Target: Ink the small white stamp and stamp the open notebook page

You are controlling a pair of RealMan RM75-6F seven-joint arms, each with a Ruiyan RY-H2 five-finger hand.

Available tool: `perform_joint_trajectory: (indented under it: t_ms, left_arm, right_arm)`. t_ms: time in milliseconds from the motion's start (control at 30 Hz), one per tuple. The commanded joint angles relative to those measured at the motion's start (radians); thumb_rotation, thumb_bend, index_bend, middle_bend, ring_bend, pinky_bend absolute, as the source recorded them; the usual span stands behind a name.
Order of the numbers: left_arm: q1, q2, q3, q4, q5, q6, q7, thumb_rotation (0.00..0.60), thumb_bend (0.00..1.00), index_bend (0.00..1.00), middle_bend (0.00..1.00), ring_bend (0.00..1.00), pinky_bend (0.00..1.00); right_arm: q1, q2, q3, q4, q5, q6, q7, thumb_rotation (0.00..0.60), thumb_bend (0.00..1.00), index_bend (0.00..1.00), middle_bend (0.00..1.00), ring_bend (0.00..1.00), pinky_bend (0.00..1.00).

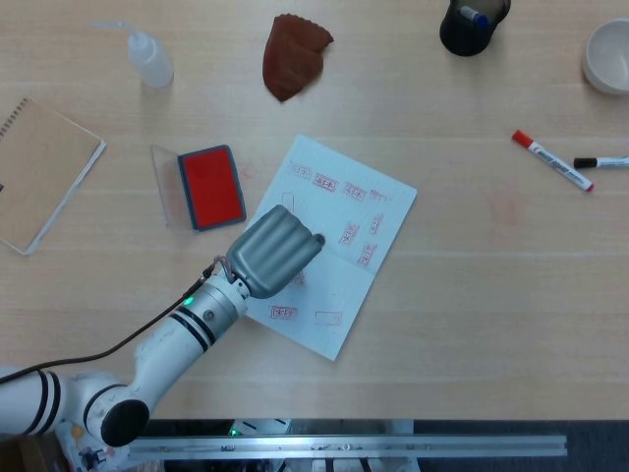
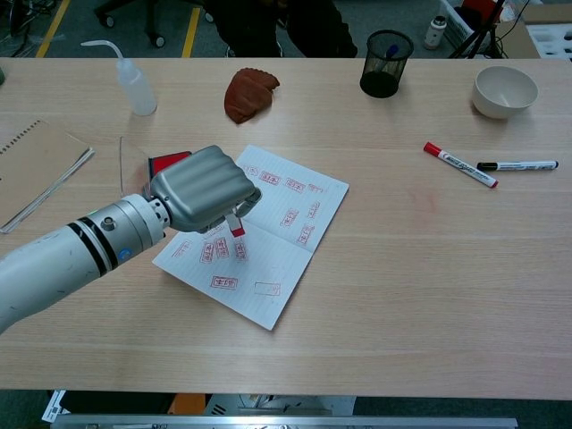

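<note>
Left hand [image 2: 201, 189]: fingers curled over, pinching the small white stamp [image 2: 235, 225], which pokes out below with its red face down. It hangs just above the left part of the open page; whether it touches the paper can't really be told. In the head view the hand [image 1: 275, 252] covers the stamp completely.

Right hand: doesn't show in either view.

Open notebook [image 2: 295, 223]: one, lying tilted in the middle of the table [image 2: 402, 295]. It's covered in red stamp marks, roughly a dozen, but a few sit under the hand so an exact count is iffy.

Ink pad [image 1: 210, 187]: one, red, lid flipped open to its left, just left of the open notebook. In the chest view the hand hides most of it.

Closed notebook [image 1: 39, 172]: one, spiral-bound, tan cover, at the far left edge.

Squeeze bottle [image 1: 149, 57]: one, clear, far left at the back.

Brown cloth [image 1: 293, 54]: one crumpled piece, behind the open notebook.

Pen cup [image 2: 384, 64]: one black mesh one at the back; the head view shows something blue inside.

Bowl [image 2: 505, 91]: one, white, back right corner.

Markers: two, lying near each other on the right, a red-capped marker [image 1: 550, 160] and a black marker [image 1: 601, 162].
</note>
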Motion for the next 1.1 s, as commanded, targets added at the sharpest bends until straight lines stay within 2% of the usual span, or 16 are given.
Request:
perform_joint_trajectory:
  t_ms: [33, 467, 667, 1100]
  left_arm:
    - [0.006, 0.016, -0.003, 0.004, -0.002, 0.007, -0.020, 0.600, 0.40, 0.52, 1.00, 0.99, 1.00]
    - [0.024, 0.051, 0.014, 0.018, -0.003, 0.016, -0.047, 0.600, 0.40, 0.52, 1.00, 0.99, 1.00]
    - [0.058, 0.092, 0.036, 0.021, 0.031, 0.041, -0.112, 0.600, 0.40, 0.52, 1.00, 0.99, 1.00]
    - [0.168, 0.191, 0.135, 0.060, 0.190, 0.116, -0.270, 0.600, 0.40, 0.52, 1.00, 0.98, 1.00]
  right_arm:
    - [0.001, 0.001, 0.000, -0.002, -0.001, -0.001, -0.001, 0.600, 0.21, 0.34, 0.40, 0.33, 0.39]
    - [-0.001, 0.003, -0.001, -0.007, -0.005, 0.004, -0.001, 0.600, 0.21, 0.34, 0.40, 0.33, 0.39]
    - [0.000, 0.001, -0.003, -0.008, -0.008, 0.003, -0.002, 0.600, 0.21, 0.34, 0.40, 0.33, 0.39]
    - [0.007, -0.001, -0.005, -0.019, -0.013, -0.004, -0.017, 0.600, 0.21, 0.34, 0.40, 0.33, 0.39]
